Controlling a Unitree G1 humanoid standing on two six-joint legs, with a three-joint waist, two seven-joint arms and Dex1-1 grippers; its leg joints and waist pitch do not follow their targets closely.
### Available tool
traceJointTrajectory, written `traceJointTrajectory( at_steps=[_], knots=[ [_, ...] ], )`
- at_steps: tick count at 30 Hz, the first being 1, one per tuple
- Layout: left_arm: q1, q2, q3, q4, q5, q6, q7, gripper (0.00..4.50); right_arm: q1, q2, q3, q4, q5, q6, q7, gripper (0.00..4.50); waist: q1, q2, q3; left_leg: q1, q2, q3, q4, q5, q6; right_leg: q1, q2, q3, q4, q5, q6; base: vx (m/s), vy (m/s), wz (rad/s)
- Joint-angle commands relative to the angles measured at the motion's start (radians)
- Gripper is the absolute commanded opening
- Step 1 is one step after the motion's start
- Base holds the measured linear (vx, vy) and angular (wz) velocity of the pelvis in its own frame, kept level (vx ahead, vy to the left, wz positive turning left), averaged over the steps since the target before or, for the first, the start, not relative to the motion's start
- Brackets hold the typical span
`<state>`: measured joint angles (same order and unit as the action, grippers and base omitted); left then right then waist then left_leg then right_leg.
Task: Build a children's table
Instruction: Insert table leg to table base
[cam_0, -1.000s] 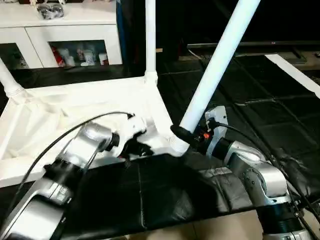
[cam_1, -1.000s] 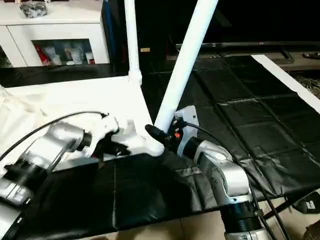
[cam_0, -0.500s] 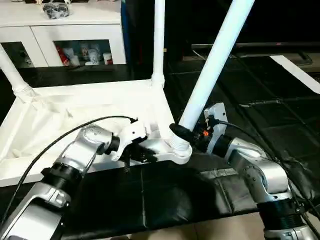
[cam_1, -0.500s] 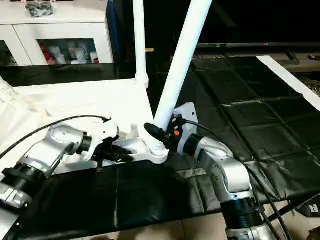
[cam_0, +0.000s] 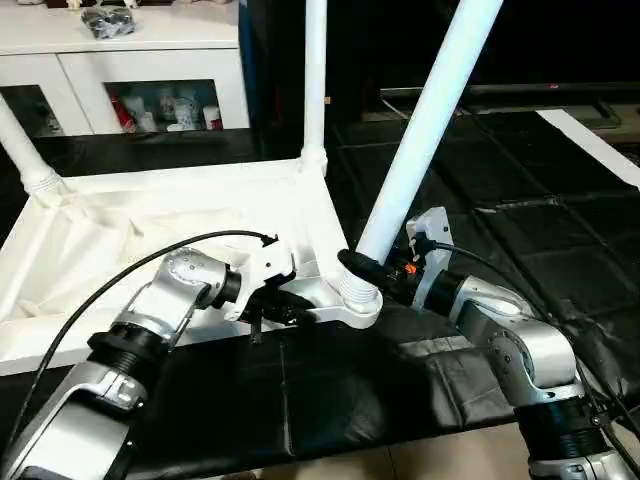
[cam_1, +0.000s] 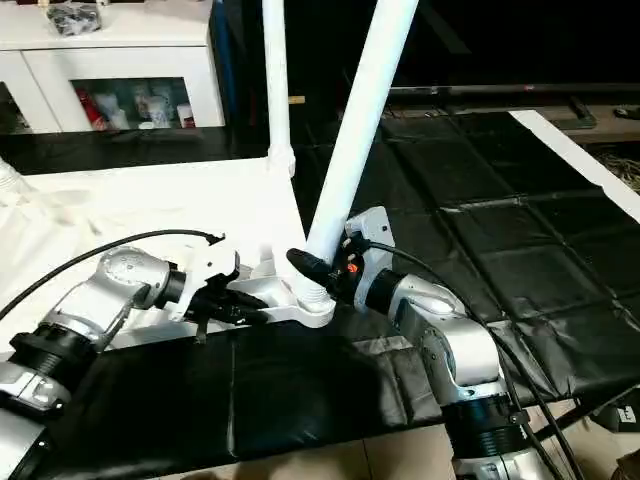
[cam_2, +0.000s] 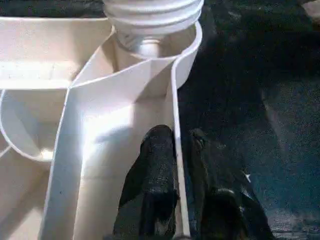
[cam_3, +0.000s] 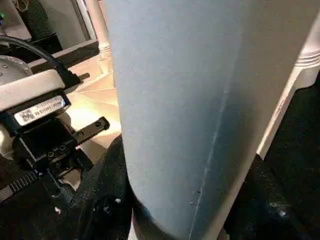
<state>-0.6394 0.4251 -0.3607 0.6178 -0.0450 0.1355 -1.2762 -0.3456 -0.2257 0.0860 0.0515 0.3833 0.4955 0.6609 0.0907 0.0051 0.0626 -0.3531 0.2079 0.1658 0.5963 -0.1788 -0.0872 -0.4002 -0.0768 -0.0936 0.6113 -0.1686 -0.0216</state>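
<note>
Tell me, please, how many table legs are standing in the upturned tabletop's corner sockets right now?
3. A slanted leg in the near corner, clamped by the right gripper; an upright leg at the far corner; another leg at the far left corner. The fourth corner lies outside the views.

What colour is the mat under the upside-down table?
Black mat, quilted in squares; clearest in the right eye view.

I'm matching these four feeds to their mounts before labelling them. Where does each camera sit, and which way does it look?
Left and right eye views: head, looking down over both silver forearms at the upturned white plastic tabletop.
Left wrist view: along the left gripper, black fingers straddling the tabletop's thin rim wall.
Right wrist view: against the tilted white tubular leg clasped by the right gripper.
Shared: both wrist views show the corner socket taking that leg.
</note>
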Motion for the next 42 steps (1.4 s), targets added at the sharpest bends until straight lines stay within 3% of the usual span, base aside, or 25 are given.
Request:
traceJointTrajectory(
  at_steps=[1,9,14,16,17,21,22,24,34,38,42],
  knots=[
    [-0.022,-0.002,0.009,0.010,0.006,-0.013,0.005,0.26,-0.001,-0.006,0.000,-0.004,-0.004,0.001,0.002,1.93,0.003,0.015,-0.075,0.005,0.016,-0.005,-0.074,-0.255,-0.021,0.056,-0.066,0.053,-0.083,-0.301,-0.157,0.000,0.000,0.00],
    [-0.027,-0.001,0.012,0.031,0.013,-0.031,-0.001,0.00,0.003,-0.008,0.008,-0.002,-0.011,-0.002,0.003,1.93,0.006,0.015,-0.071,0.010,0.016,-0.006,-0.076,-0.288,-0.022,0.052,-0.068,0.051,-0.095,-0.385,-0.134,0.000,0.000,0.00],
    [-0.019,0.018,-0.020,0.045,0.058,-0.077,0.000,0.00,0.001,-0.016,0.019,0.011,-0.033,-0.012,0.001,1.93,0.006,0.015,-0.072,0.007,0.017,-0.007,-0.077,-0.280,-0.024,0.052,-0.069,0.052,-0.093,-0.373,-0.129,0.000,0.000,0.00],
    [-0.019,0.020,-0.021,0.048,0.063,-0.075,0.006,0.00,-0.003,-0.020,0.025,0.020,-0.039,-0.012,0.004,1.93,0.006,0.015,-0.071,0.006,0.016,-0.007,-0.077,-0.277,-0.023,0.052,-0.069,0.051,-0.092,-0.369,-0.132,0.000,0.000,0.00],
    [-0.022,0.016,-0.014,0.058,0.066,-0.060,0.027,0.00,-0.009,-0.024,0.033,0.038,-0.047,-0.009,0.011,1.93,0.005,0.010,-0.071,0.006,0.016,-0.006,-0.077,-0.278,-0.022,0.052,-0.068,0.051,-0.093,-0.372,-0.131,0.000,0.000,0.00],
    [-0.026,-0.002,0.015,0.058,0.041,-0.029,0.035,0.00,-0.020,-0.029,0.041,0.068,-0.058,-0.009,0.021,1.93,0.005,0.012,-0.069,0.009,0.015,-0.006,-0.076,-0.288,-0.020,0.049,-0.068,0.050,-0.096,-0.402,-0.128,0.000,0.000,0.00],
    [-0.026,-0.006,0.019,0.052,0.034,-0.020,0.030,0.00,-0.023,-0.032,0.044,0.076,-0.060,-0.009,0.026,1.93,0.004,0.002,-0.068,0.009,0.015,-0.005,-0.076,-0.294,-0.017,0.050,-0.069,0.049,-0.100,-0.426,-0.122,0.000,0.000,0.00],
    [-0.024,-0.008,0.020,0.038,0.025,-0.010,0.022,0.00,-0.027,-0.036,0.047,0.088,-0.062,-0.006,0.032,1.93,0.006,0.008,-0.068,0.008,0.015,-0.006,-0.076,-0.291,-0.013,0.049,-0.072,0.049,-0.101,-0.446,-0.117,0.000,0.000,0.00],
    [-0.018,-0.005,0.021,0.010,0.022,-0.001,0.007,0.00,-0.065,-0.037,0.075,0.176,-0.089,-0.031,0.068,1.93,0.003,0.006,-0.069,0.006,0.016,-0.006,-0.077,-0.280,-0.012,0.050,-0.070,0.049,-0.096,-0.415,-0.126,0.000,0.000,0.00],
    [-0.017,-0.004,0.023,-0.012,0.018,0.017,0.005,0.00,-0.087,-0.020,0.050,0.228,-0.066,-0.043,0.087,1.93,0.001,0.002,-0.067,0.007,0.015,-0.006,-0.077,-0.289,-0.008,0.048,-0.071,0.048,-0.102,-0.455,-0.116,0.000,0.000,0.00],
    [-0.015,-0.007,0.037,-0.030,0.004,0.048,0.011,0.00,-0.093,-0.007,0.018,0.269,-0.046,-0.061,0.094,1.93,0.001,0.007,-0.069,0.007,0.018,-0.007,-0.077,-0.287,-0.008,0.046,-0.072,0.049,-0.099,-0.439,-0.127,0.000,0.000,0.00]
  ],
)
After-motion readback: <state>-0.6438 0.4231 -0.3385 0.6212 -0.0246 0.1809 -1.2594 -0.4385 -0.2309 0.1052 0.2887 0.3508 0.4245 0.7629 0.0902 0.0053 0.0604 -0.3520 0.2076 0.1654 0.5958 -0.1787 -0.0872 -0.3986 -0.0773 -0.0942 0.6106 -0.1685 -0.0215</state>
